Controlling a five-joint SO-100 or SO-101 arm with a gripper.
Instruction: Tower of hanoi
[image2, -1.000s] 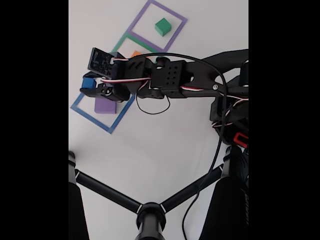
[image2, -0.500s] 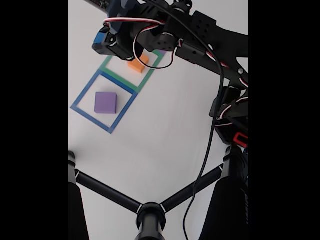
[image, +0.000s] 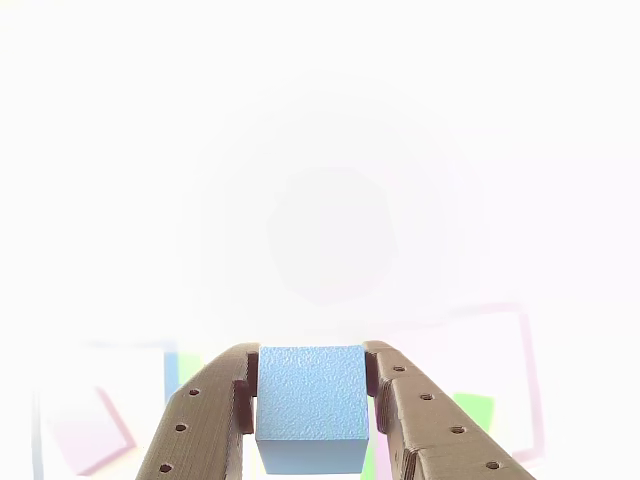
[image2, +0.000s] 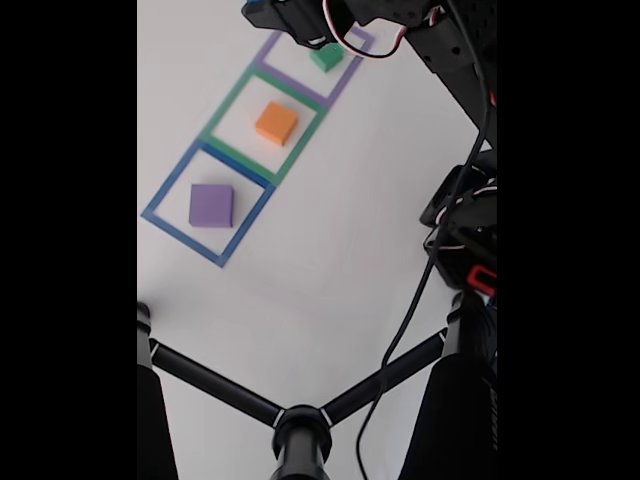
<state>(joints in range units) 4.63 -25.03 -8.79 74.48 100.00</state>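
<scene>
— Fixed view first: where's the gripper (image2: 268, 12)?
— At the top edge, over the purple square (image2: 358, 45), just beside the green cube (image2: 326, 56).
— Holding anything?
— Yes. The other view shows both fingers (image: 200, 420) clamped on the blue cube (image: 312, 405), touching its sides.
— And the rest?
— Orange cube (image2: 276, 123) sits in the green square (image2: 222, 118), purple cube (image2: 211, 205) in the blue square (image2: 165, 190).
— So which step?
— I'd judge it's mid-carry, bringing blue toward the far square. Next it needs to lower squarely onto green or beside it, then let go gently; off-centre, blue could tip off.
</scene>
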